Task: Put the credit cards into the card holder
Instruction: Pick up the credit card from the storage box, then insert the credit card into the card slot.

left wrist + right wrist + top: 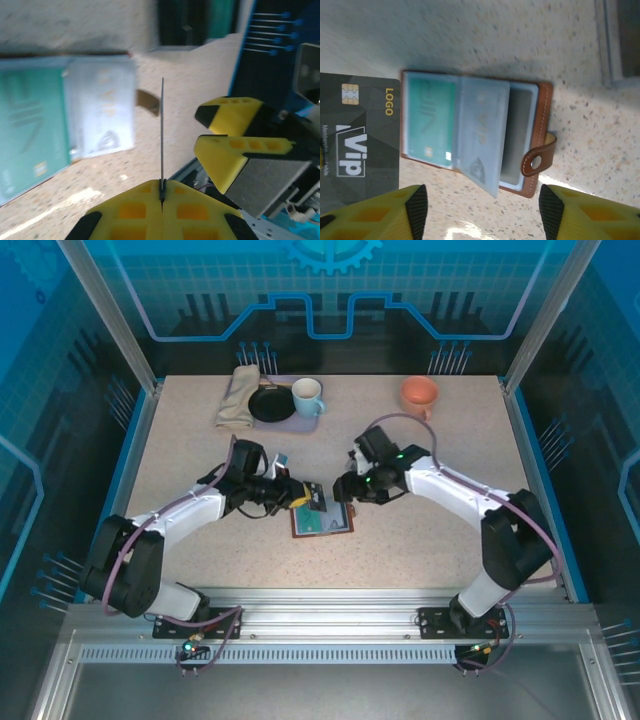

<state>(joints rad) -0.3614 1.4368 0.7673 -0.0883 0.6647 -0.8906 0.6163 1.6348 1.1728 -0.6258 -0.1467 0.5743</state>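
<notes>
Left hand (162, 194) clamped on one edge of a thin dark plastic credit card (360, 145), judged light, stiff, slick; right hand (482, 212) apart near the brown leather card holder (544, 107)

- The left white-and-black jointed arm (190, 512) rises from its base at the near left, its elbow bent and its forearm angled inward toward the table's middle.
- Its yellow-fingered left gripper (161, 187) is closed, the fingers pinching a thin dark credit card (162, 135), seen edge-on from its wrist.
- The right white-and-black jointed arm (455, 490) mirrors it from the near right.
- Its yellow-fingered right gripper (482, 196) points downward with the jaws spread wide, holding nothing, near the left gripper.
</notes>
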